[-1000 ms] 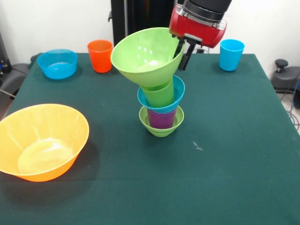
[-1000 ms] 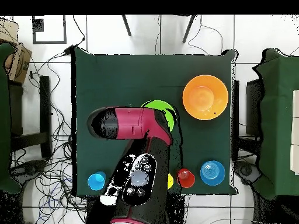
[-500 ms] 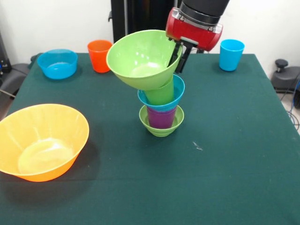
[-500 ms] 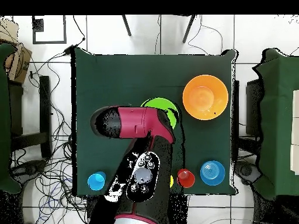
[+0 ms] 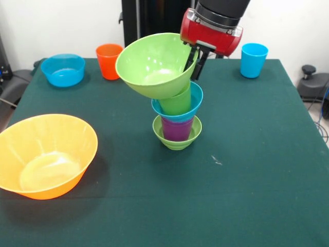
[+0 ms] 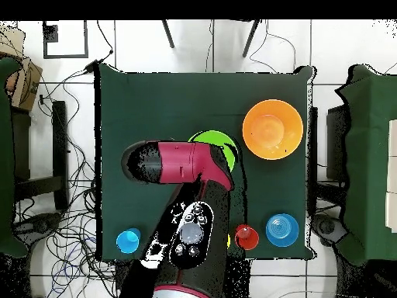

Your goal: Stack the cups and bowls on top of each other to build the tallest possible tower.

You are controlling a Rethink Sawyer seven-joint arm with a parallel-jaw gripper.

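Gripping the rim of the medium green bowl (image 5: 154, 64), the gripper (image 5: 196, 59) holds it tilted atop the tower (image 5: 177, 117) at frame center, its base over the green cup (image 5: 177, 102). Every container looks empty: large orange bowl (image 5: 45, 154) lower left, blue bowl (image 5: 63, 69) and orange cup (image 5: 109, 60) upper left, light blue cup (image 5: 254, 59) upper right. All stand on the dark green table (image 5: 247, 170).

Plastic on cloth

I'm seeing glossy, smooth plastic shining on the medium green bowl (image 5: 154, 64) and orange bowl (image 5: 46, 154); the table (image 5: 247, 170) cloth is looking matt.
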